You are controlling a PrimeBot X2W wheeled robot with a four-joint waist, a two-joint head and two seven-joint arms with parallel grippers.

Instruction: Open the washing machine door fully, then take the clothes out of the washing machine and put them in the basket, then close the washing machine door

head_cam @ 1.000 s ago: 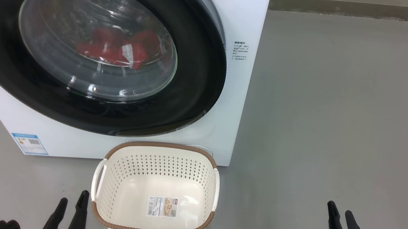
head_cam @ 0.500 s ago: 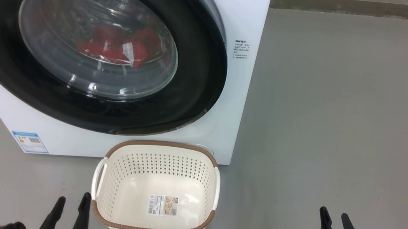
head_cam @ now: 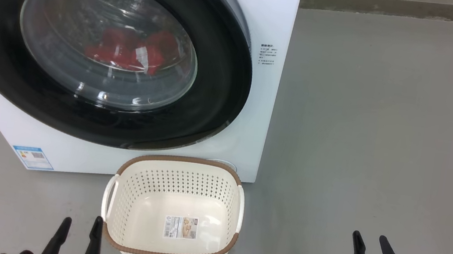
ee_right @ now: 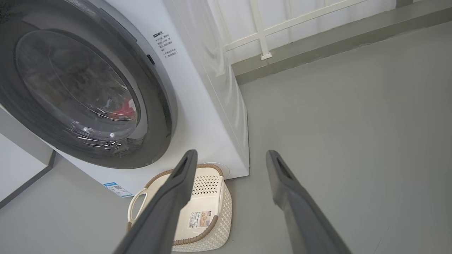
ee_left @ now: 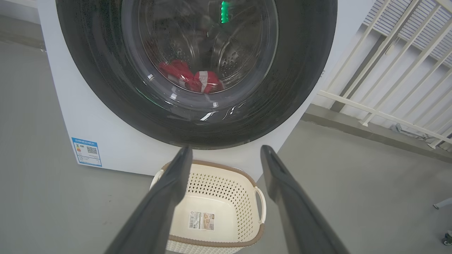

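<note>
Head view downward, wrist views low and forward — the basket (head_cam: 174, 179) common to all

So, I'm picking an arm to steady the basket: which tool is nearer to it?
Left. The left tool is close beside the basket, at its left front corner. The right tool is well off to its right, over the floor.

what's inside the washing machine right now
Through the glass of the washing machine door, red clothes with a white patch lie low in the perforated steel drum. Anything beneath or behind them is hidden.
</note>
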